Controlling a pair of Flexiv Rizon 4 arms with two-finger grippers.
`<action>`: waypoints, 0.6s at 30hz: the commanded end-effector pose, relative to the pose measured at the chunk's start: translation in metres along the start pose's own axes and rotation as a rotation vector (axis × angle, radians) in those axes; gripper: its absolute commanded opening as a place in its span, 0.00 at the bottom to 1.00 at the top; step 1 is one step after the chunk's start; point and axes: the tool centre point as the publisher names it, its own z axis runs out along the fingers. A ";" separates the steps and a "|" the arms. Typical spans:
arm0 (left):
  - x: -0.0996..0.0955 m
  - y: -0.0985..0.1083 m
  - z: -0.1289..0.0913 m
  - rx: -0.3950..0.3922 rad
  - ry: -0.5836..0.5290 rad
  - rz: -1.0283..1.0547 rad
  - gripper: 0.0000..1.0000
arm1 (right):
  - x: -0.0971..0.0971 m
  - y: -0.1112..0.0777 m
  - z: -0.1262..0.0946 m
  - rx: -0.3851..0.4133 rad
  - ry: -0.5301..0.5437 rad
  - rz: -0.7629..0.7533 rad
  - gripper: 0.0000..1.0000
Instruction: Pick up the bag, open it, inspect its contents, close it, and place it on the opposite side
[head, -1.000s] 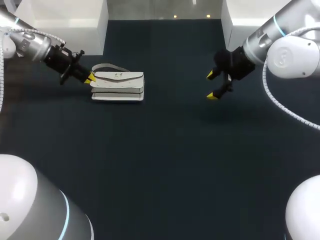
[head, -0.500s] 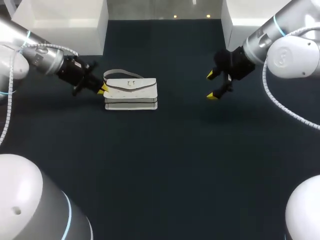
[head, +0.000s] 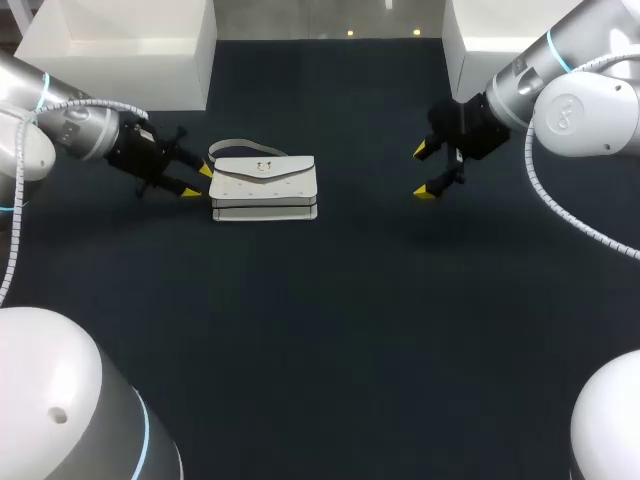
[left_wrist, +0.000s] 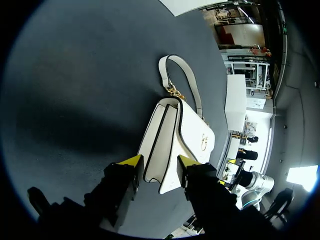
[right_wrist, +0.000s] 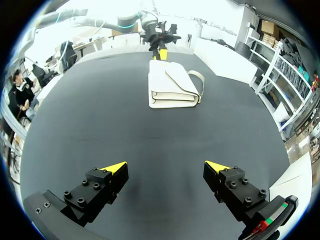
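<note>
Currently, 1 white bag (head: 264, 187) lies flat on the dark table (head: 320, 330), flap facing up, its strap (head: 235, 147) looped just behind it. At the bag's left end sits the left gripper (head: 197, 181), its 2 yellow-tipped fingers apart around the bag's end, not clamped. Right of the bag, well apart, hangs the right gripper (head: 424, 171), fingers spread wide.

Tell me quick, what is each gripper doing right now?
Left gripper: open, at the end of the bag, not gripping it.
Right gripper: open, empty, away from the bag.
</note>
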 end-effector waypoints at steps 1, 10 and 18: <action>-0.002 -0.012 -0.005 -0.089 0.007 0.018 0.35 | -0.001 0.000 0.001 -0.001 0.001 -0.001 1.00; 0.005 -0.017 0.018 -0.215 0.011 0.066 0.41 | -0.001 0.000 0.001 -0.001 0.001 -0.001 1.00; 0.010 -0.012 0.027 -0.244 0.010 0.090 0.09 | -0.001 0.000 0.001 -0.001 0.001 -0.001 1.00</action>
